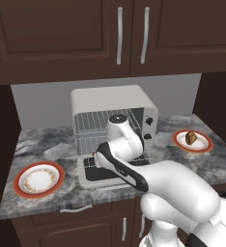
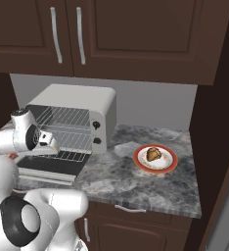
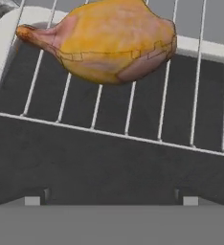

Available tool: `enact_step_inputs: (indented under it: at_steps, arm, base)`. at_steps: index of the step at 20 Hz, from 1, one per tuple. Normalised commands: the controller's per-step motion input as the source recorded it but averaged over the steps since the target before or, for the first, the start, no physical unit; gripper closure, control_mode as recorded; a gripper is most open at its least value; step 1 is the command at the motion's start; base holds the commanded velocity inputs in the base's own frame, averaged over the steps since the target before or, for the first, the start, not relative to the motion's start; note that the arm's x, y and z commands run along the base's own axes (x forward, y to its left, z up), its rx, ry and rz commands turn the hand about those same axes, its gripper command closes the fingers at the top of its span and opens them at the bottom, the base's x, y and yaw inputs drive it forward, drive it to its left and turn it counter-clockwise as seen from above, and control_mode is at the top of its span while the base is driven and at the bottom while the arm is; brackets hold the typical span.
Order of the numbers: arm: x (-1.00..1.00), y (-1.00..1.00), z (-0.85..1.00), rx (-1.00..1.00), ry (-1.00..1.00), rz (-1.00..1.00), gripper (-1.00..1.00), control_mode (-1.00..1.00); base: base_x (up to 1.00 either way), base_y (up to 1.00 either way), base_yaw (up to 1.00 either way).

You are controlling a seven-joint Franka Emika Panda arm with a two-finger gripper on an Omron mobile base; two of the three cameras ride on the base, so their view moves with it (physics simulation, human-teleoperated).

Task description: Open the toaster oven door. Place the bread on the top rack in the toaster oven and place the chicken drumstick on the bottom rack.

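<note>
Hand view: chicken drumstick point(image 3: 104, 40) lies on a pulled-out wire rack point(image 3: 133, 110), apparently the bottom rack, above the dark glass of the dropped toaster oven door point(image 3: 109, 167); tool point(image 3: 111, 200) is released, jaws wide, holding nothing. Door step is done and drumstick looks placed. Bread point(image 2: 153, 154) sits on its plate point(image 2: 171, 162) on the surface point(image 2: 136, 191), right of the toaster oven point(image 2: 82, 100), so the top rack point(image 2: 62, 117) load is left.

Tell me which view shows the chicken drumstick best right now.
The hand view: the chicken drumstick lies large and unobstructed on the wire bars of the bottom rack, pulled out over the open door. In the left base view the arm stands before that spot; in the right base view I cannot make it out.
</note>
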Motion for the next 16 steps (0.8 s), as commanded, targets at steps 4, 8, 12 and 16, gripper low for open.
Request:
enact_step_inputs:
  at_steps: [4, 8, 12, 16]
  arm:
    - [0.05, -0.01, -0.41, 0.15, 0.00, -0.26, -1.00, -1.00]
    - [0.26, 0.10, -0.18, 0.05, 0.00, -0.17, -1.00, -1.00]
    - [0.20, 0.03, -0.22, 0.11, -0.01, -0.06, -1.00, -1.00]
    - [0.28, 0.05, -0.19, 0.09, 0.00, 0.00, -1.00, -1.00]
  base:
    - [0.00, 0.00, 0.00]
    - [0.00, 0.00, 0.00]
    - [0.00, 0.00, 0.00]
    - [0.00, 0.00, 0.00]
